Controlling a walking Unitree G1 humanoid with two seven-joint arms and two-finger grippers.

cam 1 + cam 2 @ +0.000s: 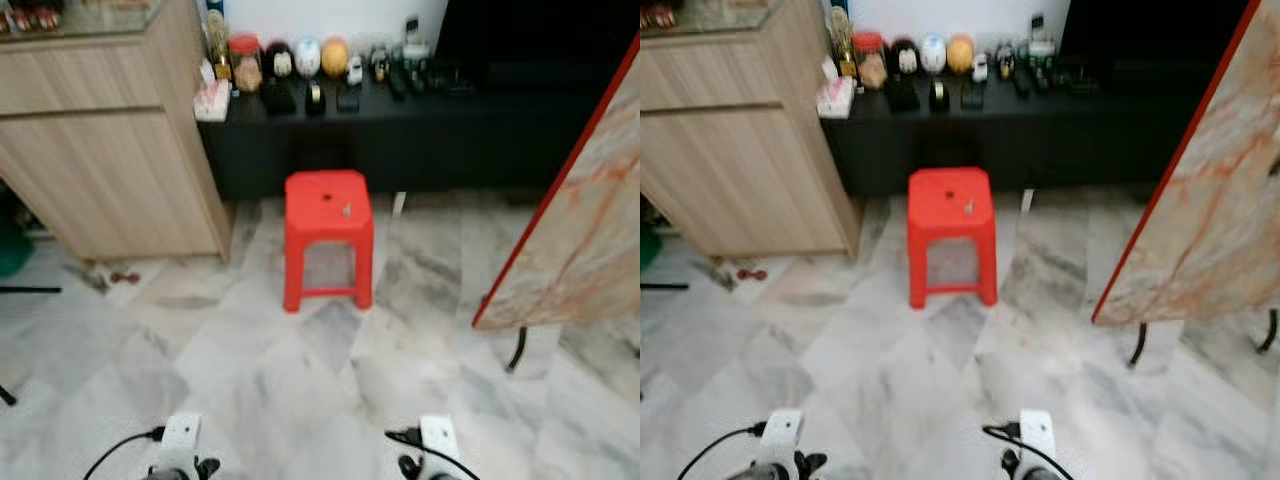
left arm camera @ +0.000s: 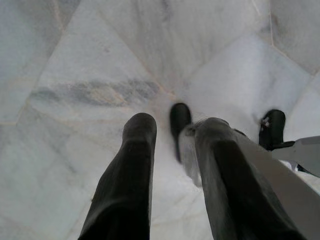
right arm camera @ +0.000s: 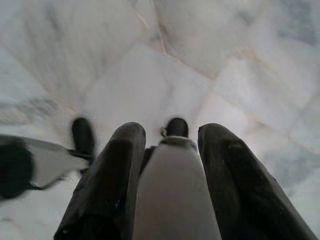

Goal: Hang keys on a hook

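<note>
A red plastic stool (image 1: 327, 235) stands on the marble floor in front of a black low console. On its seat lies a small metallic thing (image 1: 346, 209) that may be the keys; it is too small to tell for sure. Both arms hang low at the bottom of the eye views, the left wrist (image 1: 180, 438) and the right wrist (image 1: 437, 438), well short of the stool. In the wrist views my left gripper (image 2: 175, 125) and my right gripper (image 3: 172, 131) point down at the floor. Each is open with nothing held.
A light wooden cabinet (image 1: 110, 140) stands at the left. The black console (image 1: 400, 130) carries jars, round ornaments and small items. A marble-patterned board with a red edge (image 1: 580, 220) leans in from the right on thin legs. A small red object (image 1: 124, 277) lies by the cabinet.
</note>
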